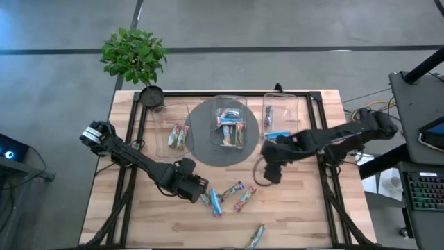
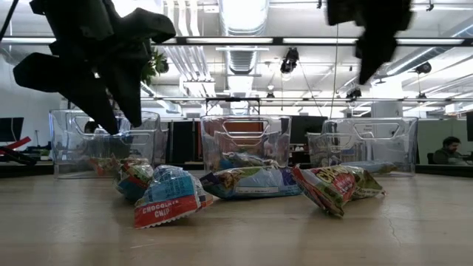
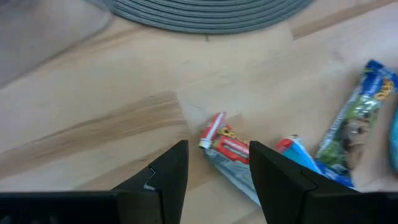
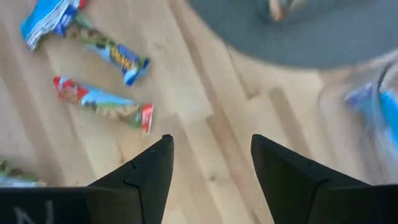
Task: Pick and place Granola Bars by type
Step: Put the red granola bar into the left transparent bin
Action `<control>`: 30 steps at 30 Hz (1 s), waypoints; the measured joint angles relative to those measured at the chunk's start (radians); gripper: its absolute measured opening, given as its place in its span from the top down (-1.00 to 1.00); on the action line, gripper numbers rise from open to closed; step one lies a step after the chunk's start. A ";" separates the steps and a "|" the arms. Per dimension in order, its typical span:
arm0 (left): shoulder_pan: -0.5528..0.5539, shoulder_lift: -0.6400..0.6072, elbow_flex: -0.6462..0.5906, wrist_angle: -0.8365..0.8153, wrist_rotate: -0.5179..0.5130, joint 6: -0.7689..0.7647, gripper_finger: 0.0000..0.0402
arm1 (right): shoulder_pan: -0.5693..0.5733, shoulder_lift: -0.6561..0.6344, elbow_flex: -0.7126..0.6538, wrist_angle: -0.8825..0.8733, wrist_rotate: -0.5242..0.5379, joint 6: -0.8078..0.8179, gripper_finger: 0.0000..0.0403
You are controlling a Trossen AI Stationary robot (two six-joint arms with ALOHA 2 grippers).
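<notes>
Reading "CHOCOLATE CHIP" in white capitals on the red end of the nearest granola bar (image 2: 168, 198) in the low view; on the red-wrapped bar (image 2: 325, 188) to its right, only large pale letters too folded to make out. Loose bars clustered on the wooden table (image 1: 139, 215) near its front centre: a blue-ended pair (image 1: 214, 201) just beside the left gripper, a blue-and-green bar (image 1: 233, 189) and a red-ended bar (image 1: 244, 199) slightly right of them, and one green bar (image 1: 254, 236) alone at the near edge. Already sorted: a few bars in the left clear bin (image 1: 176, 136), several in the middle bin (image 1: 230, 127) standing on the round grey mat (image 1: 201, 142), blue wrappers in the right bin (image 1: 279, 125). Left arm stretched from the table's left edge diagonally toward the centre front, forearm low, left gripper (image 1: 201, 191) tipped down at the pile with fingers parted and empty, a red-and-silver bar end (image 3: 222, 144) lying between and just beyond the fingertips. Right arm reaching in from the right edge, elbow bent, right gripper (image 1: 269, 171) pointing down above bare wood between mat and loose bars, fingers spread, nothing held. Potted plant (image 1: 135, 59) at the far left corner.
</notes>
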 joint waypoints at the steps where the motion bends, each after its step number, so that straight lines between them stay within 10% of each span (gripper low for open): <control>1: 0.000 0.000 -0.002 0.010 0.000 0.000 0.25 | 0.019 -0.028 -0.033 0.009 0.004 0.032 -0.02; 8: 0.001 0.000 -0.004 0.038 0.000 -0.042 0.25 | 0.137 -0.181 -0.257 0.174 0.013 0.261 -0.02; 20: 0.000 -0.010 -0.005 0.385 0.038 -0.046 0.25 | 0.299 -0.178 -0.423 0.248 -0.022 0.148 -0.02; 30: -0.076 -0.014 0.048 0.458 -0.211 -0.019 0.25 | 0.327 -0.178 -0.402 0.422 0.084 0.067 -0.02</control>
